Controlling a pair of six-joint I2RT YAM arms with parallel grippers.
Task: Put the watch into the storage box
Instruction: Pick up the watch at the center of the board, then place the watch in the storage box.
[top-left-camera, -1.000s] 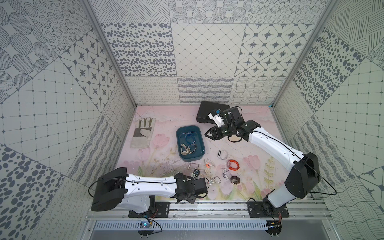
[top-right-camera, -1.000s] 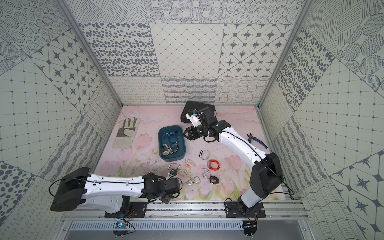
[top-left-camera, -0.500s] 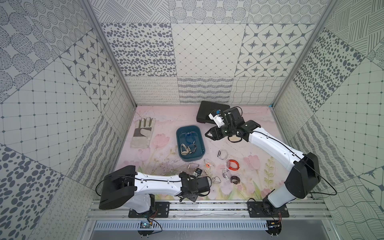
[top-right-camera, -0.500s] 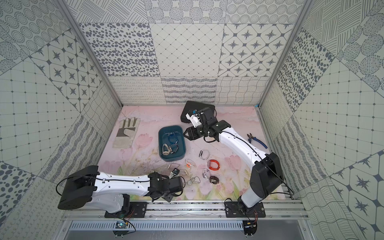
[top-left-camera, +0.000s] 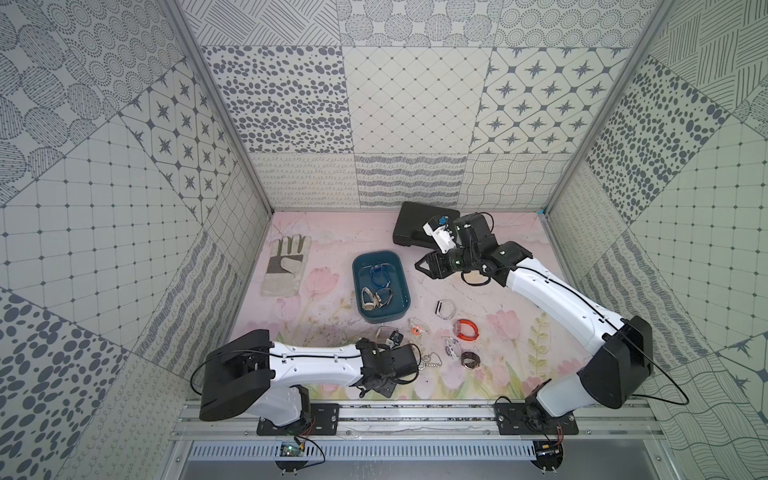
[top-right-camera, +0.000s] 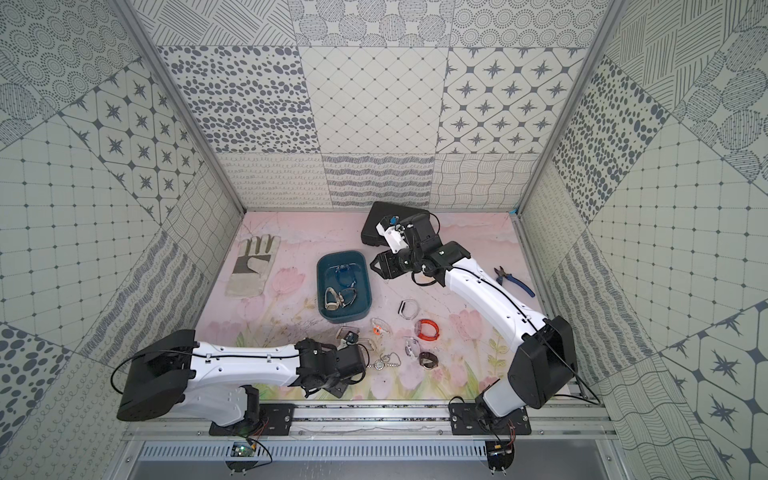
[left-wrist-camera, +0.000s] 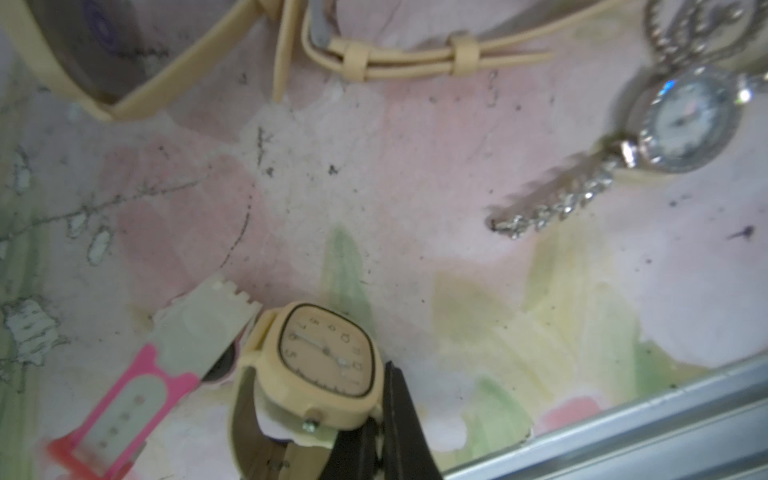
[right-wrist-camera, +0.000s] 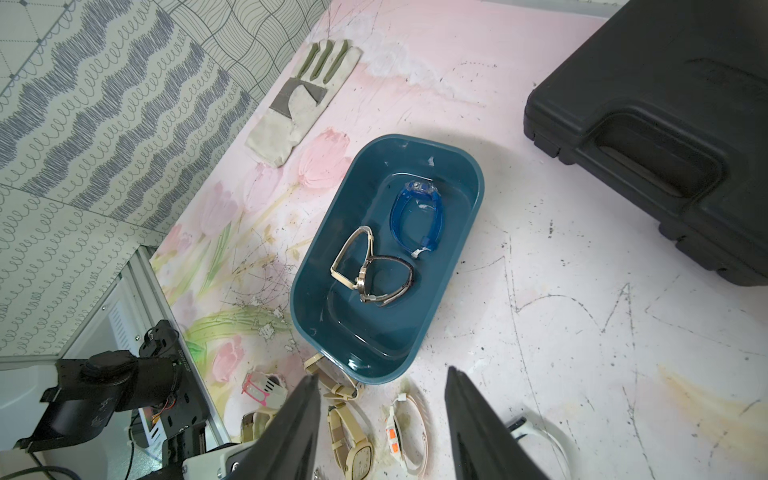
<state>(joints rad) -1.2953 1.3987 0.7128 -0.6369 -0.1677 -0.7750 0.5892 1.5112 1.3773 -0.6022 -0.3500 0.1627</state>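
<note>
In the left wrist view my left gripper (left-wrist-camera: 380, 399) is shut on the strap of a cream watch (left-wrist-camera: 328, 365) with a square face, low over the mat near the front rail. In both top views the wrist hides that grip. The storage box (top-left-camera: 376, 252) (top-right-camera: 340, 252), a dark teal tub, stands mid-table with a blue watch (right-wrist-camera: 415, 216) and two more interlinked watches (right-wrist-camera: 374, 274) lying in it. My right gripper (top-left-camera: 420, 264) (right-wrist-camera: 381, 374) hovers open and empty beside the tub's back right corner.
Several more watches lie between the tub and the front edge, among them an orange band (top-left-camera: 465, 330), a silver chain watch (left-wrist-camera: 681, 124) and a pink-and-white one (left-wrist-camera: 137, 399). A black hard case (top-left-camera: 419, 224) sits at the back, a work glove (top-left-camera: 284, 266) at the left, pliers (top-right-camera: 513, 280) at the right.
My left arm has barely moved, but its gripper has closed on the cream watch. The right arm has moved a little up and to the right.
</note>
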